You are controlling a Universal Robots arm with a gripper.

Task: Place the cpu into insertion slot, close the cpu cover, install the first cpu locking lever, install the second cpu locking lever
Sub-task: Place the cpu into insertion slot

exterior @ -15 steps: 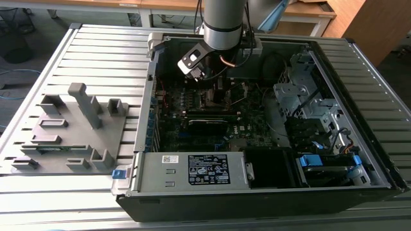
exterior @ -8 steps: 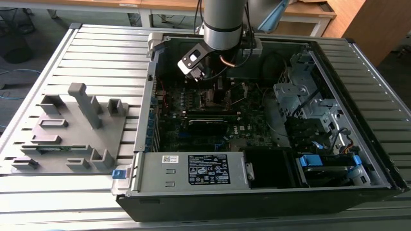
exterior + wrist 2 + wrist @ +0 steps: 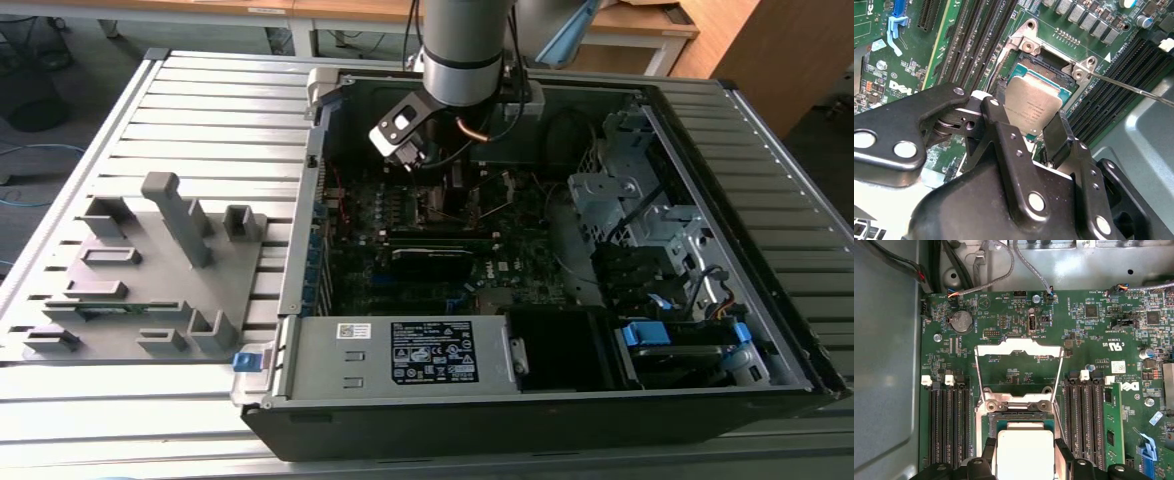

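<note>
The cpu (image 3: 1031, 102), a square chip with a grey metal top, sits between my gripper's (image 3: 1026, 122) two black fingers (image 3: 999, 120), which are shut on its opposite edges. It hangs slightly tilted right over the insertion slot (image 3: 1041, 67), whose dark contact field shows past the chip's far edge. In the first wrist view the cpu (image 3: 1024, 452) covers most of the insertion slot (image 3: 1019, 417). The cpu cover (image 3: 1019, 347), a silver frame with a big window, stands swung open beyond its hinge. A thin locking lever (image 3: 1134, 89) juts out beside the socket. In the exterior view my gripper (image 3: 400, 148) is low inside the computer case.
Long black memory slots (image 3: 949, 425) run along both sides of the socket. Cables (image 3: 1004, 270) hang by the case wall. In the exterior view, a labelled power supply (image 3: 427, 350) fills the case front, a drive cage (image 3: 627, 200) sits on the right, and a grey fixture plate (image 3: 134, 270) lies left.
</note>
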